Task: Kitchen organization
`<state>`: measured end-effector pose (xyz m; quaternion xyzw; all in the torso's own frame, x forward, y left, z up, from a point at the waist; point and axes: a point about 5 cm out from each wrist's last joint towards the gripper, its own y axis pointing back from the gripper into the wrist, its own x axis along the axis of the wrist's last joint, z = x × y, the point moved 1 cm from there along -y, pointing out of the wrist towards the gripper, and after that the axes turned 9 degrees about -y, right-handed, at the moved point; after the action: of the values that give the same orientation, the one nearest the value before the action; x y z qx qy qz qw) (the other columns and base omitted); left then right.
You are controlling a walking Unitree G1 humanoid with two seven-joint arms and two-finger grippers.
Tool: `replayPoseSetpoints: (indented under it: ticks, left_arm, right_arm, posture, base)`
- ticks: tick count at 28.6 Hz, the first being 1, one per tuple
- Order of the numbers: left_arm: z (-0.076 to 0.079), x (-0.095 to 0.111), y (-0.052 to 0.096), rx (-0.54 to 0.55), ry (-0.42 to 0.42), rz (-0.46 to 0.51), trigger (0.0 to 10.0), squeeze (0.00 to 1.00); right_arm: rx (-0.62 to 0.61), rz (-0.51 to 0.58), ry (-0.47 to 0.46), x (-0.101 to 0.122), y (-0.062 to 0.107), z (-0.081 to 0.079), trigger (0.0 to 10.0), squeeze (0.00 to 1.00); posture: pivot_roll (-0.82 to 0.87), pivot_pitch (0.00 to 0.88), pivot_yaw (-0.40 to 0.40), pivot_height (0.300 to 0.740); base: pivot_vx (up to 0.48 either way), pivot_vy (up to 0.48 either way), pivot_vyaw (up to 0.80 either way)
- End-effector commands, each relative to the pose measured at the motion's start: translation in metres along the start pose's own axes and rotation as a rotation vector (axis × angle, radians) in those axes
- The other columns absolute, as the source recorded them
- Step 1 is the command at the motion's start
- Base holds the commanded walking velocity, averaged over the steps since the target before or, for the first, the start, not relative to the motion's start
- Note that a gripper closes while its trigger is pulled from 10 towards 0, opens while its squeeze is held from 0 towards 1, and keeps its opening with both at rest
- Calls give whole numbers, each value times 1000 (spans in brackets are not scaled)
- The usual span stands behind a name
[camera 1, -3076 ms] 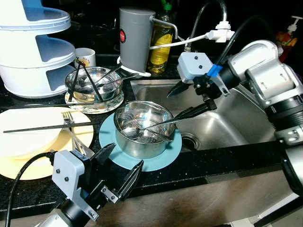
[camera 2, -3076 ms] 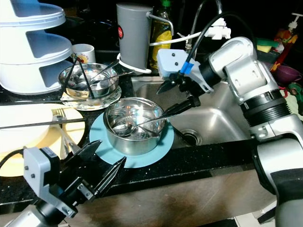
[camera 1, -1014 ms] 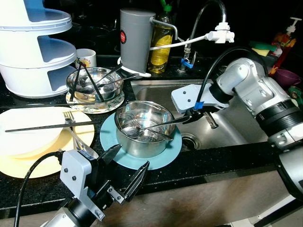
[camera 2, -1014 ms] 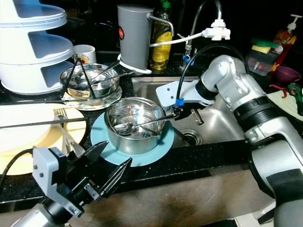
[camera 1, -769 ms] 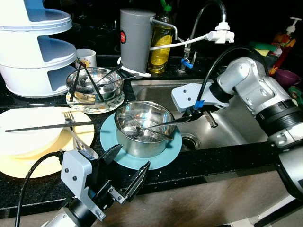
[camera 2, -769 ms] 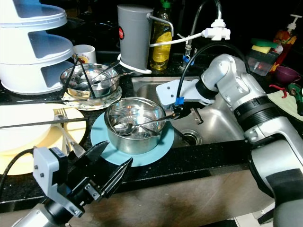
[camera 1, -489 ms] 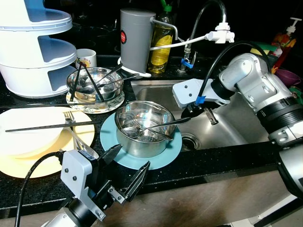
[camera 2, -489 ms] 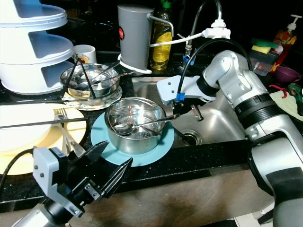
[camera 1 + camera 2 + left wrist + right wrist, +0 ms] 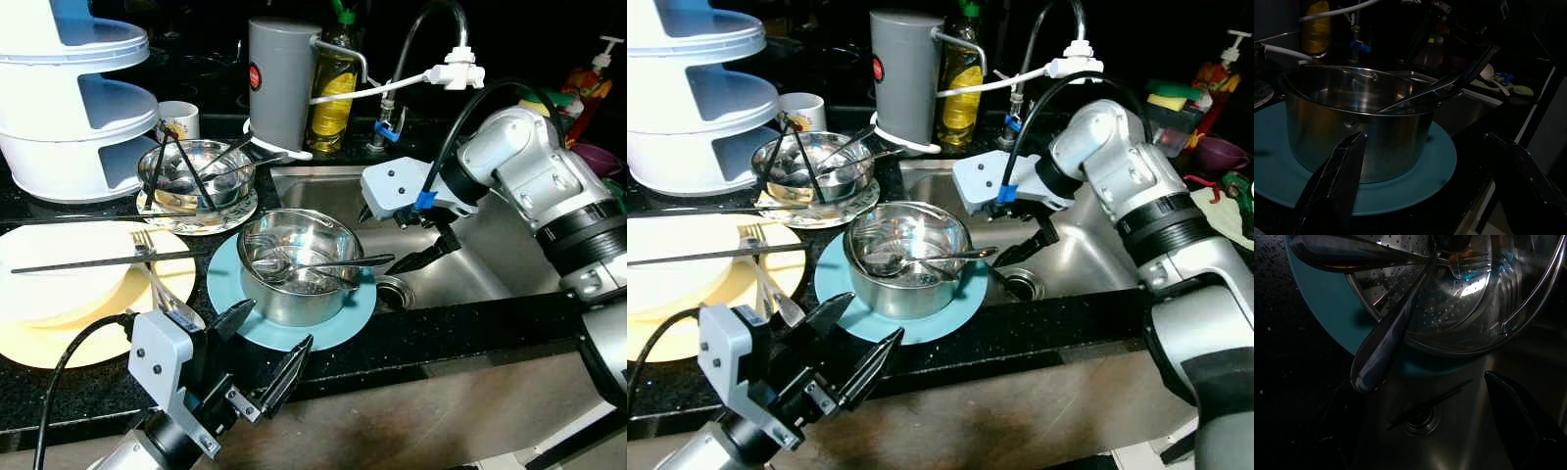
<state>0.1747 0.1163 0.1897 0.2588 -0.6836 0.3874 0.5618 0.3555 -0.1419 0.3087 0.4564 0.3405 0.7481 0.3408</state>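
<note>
- Left eye view: a steel pot (image 9: pixel 297 264) was seen standing on a teal plate (image 9: pixel 338 323) on the black table (image 9: pixel 441 328), just beside the sink (image 9: pixel 470 255). A long utensil (image 9: pixel 338 262) was laid across the pot, its handle end reaching past the rim toward the sink. The right hand (image 9: pixel 402 238) was held over the sink near that handle end, its fingers spread and nothing grasped. The left hand (image 9: pixel 263 343) was positioned at the table's front edge before the teal plate, released and empty.
- Right eye view: a second steel bowl (image 9: pixel 811 166) holding utensils was seen behind the pot, and a yellow plate (image 9: pixel 686 284) with a fork (image 9: pixel 759 257) lay to the robot's left.
- Left wrist view: the pot and the teal plate were seen beyond the two parted fingers (image 9: pixel 1334 183), toward the left one.
- Right wrist view: the utensil's handle was shown overhanging the pot's rim above the sink drain (image 9: pixel 1422 418), with a perforated insert (image 9: pixel 1449 298) visible inside the pot.
</note>
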Motion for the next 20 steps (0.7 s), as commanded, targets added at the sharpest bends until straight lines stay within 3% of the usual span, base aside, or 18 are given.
replayPoseSetpoints:
  ticks: [1,12,20]
  left_arm:
    - [1,-3,0,-4,-3,-11,10000,0]
    - [2,-3,0,-6,0,-11,10000,0]
    - [1,-3,0,-6,-1,-9,10000,0]
  right_arm:
    - [2,7,-6,-4,4,-3,10000,0]
    - [41,170,30,14,3,-13,10000,0]
    - [14,232,88,17,-3,-16,10000,0]
  posture:
    - [48,0,-115,740]
    - [48,0,-116,740]
    - [47,0,-118,740]
  base:
    - [0,0,0]
    - [0,0,0]
    - [0,0,0]
